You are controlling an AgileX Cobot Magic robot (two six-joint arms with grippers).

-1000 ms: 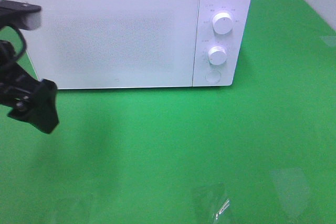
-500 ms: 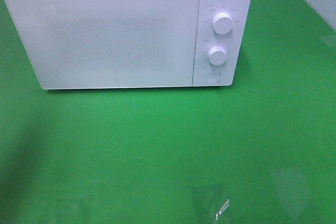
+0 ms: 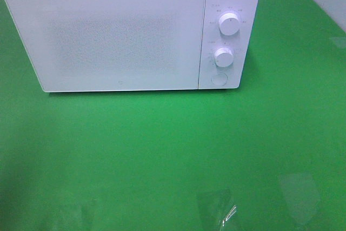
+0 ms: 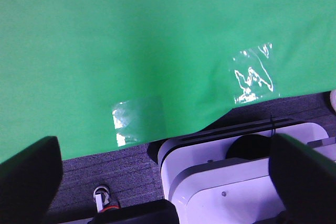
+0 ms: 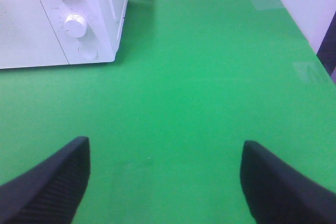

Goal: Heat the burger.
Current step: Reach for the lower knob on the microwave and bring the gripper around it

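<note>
White microwave [image 3: 119, 36] sits on green cloth [image 3: 162, 144], door [image 3: 108, 39] shut. Upper knob [image 3: 230, 24], lower knob [image 3: 223, 57] and round button [image 3: 218, 78] are on the microwave's panel, beside the door. Burger shows in no view, so I cannot tell where it is. My left gripper [image 4: 167, 179] is spread wide and holds nothing; it hangs over the cloth's edge well apart from the microwave, above my white base [image 4: 226, 192]. My right gripper [image 5: 165, 179] is also wide and holds nothing, over bare cloth off the microwave's knob side. Clear tape [image 3: 216, 206] lies on the cloth in front of the microwave.
</note>
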